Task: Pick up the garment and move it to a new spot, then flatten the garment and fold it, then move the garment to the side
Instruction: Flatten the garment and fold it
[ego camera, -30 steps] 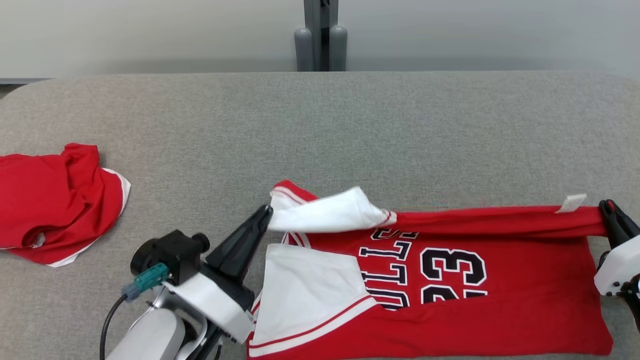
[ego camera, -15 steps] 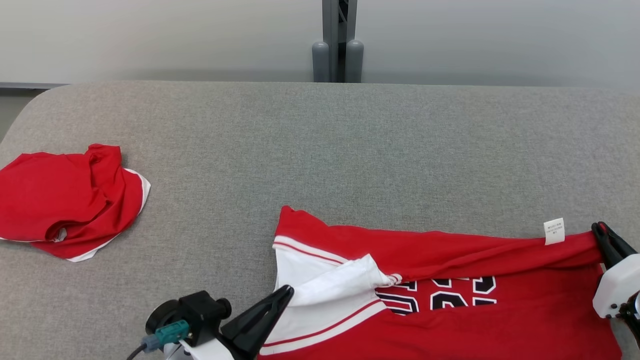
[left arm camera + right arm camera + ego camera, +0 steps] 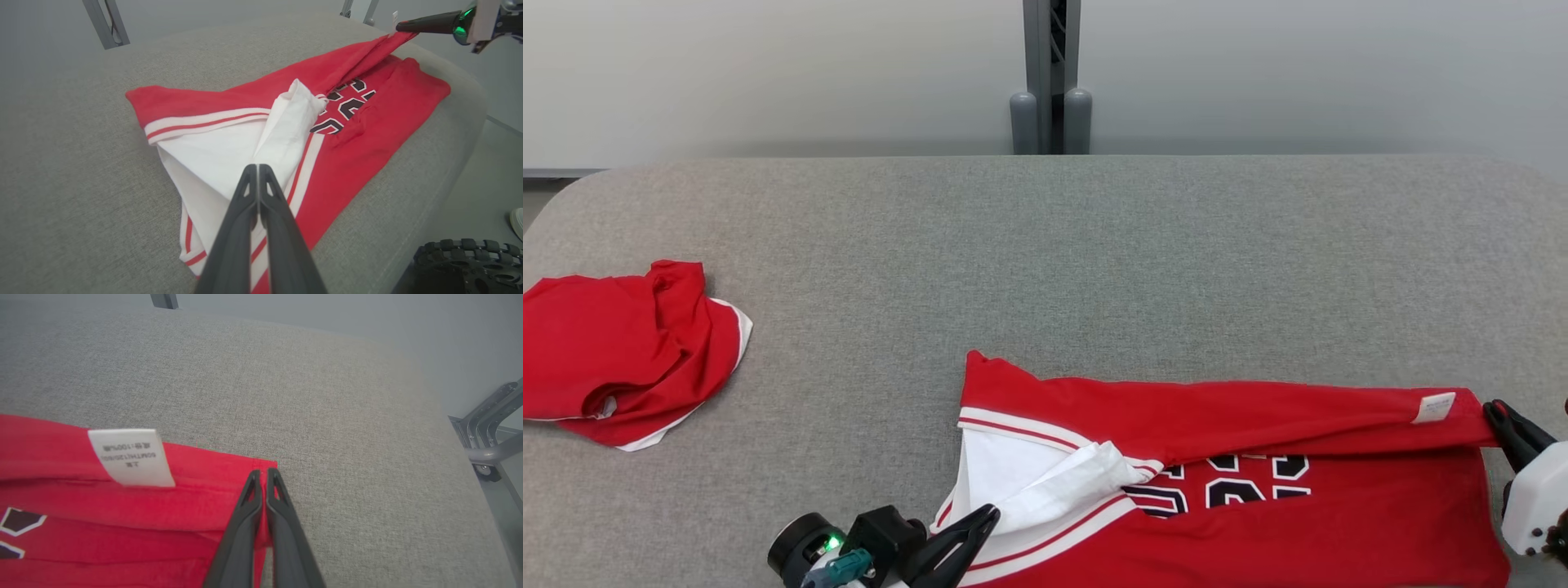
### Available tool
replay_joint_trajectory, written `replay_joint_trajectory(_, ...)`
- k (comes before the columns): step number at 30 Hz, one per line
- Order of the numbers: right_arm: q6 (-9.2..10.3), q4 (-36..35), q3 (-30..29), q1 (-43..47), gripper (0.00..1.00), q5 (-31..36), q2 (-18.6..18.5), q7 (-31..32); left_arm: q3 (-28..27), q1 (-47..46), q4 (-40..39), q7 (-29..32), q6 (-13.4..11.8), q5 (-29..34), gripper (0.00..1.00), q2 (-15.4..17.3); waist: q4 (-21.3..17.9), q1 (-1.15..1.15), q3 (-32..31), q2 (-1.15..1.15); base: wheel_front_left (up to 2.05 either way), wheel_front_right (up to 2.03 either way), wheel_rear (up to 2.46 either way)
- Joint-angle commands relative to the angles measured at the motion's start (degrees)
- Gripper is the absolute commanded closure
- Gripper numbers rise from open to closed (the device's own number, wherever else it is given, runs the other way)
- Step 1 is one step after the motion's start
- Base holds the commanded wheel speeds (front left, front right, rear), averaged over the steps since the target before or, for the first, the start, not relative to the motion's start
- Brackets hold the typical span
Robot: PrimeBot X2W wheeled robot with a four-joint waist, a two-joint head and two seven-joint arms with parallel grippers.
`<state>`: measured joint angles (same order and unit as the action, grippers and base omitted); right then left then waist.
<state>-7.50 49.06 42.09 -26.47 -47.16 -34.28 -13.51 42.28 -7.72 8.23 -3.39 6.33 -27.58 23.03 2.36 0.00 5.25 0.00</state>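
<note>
Nearest, at the front edge, the left hand has its fingers pressed tight together, pinching a bunched fold of white sleeve cloth on the red jersey. At the far right, the right hand is likewise clamped, its fingers gripping the red hem corner just beside the white care label. The jersey lies along the front of the grey worktop, stretched between the two hands. A long red fold is drawn over it, covering the upper part of the black-and-white lettering and number. The left end shows a white panel with red stripes. Farther left, well apart, lies a second red garment, crumpled, with white trim. Beyond the worktop a grey metal post stands against a pale wall.
</note>
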Motion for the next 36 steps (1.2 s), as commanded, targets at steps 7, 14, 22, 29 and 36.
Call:
replay_joint_trajectory(7,0.01,-6.75,4.97,1.42,1.0,-6.33,-4.72,3.34,0.44,-1.2,3.83,-0.25,-1.36,0.83,1.0,-0.69,-1.73,0.0,-0.43,0.0,0.0,0.0,0.0)
replay_joint_trajectory(14,0.01,-8.74,8.75,1.3,0.62,-8.71,-6.06,4.52,1.2,-1.46,5.08,1.25,-0.97,-0.02,1.0,-0.37,-2.0,0.0,-0.36,0.0,0.0,0.0,0.0)
replay_joint_trajectory(22,0.01,-11.65,12.41,3.2,0.0,-13.22,-7.98,8.97,2.69,0.26,4.22,3.91,-0.29,-1.93,1.0,0.83,-1.74,0.0,-1.12,0.0,0.0,0.0,0.0)
replay_joint_trajectory(29,0.01,-13.83,13.21,3.73,0.0,-18.16,-10.55,12.62,2.62,1.31,3.42,6.44,-1.12,-3.38,0.0,2.03,-2.15,0.0,-2.4,0.0,0.0,0.0,0.0)
replay_joint_trajectory(36,0.01,-11.86,10.24,2.95,0.0,-20.84,-12.67,11.99,0.77,0.4,2.07,4.55,-3.78,-3.16,0.0,2.24,-2.55,0.0,-3.6,0.0,0.0,0.0,0.0)
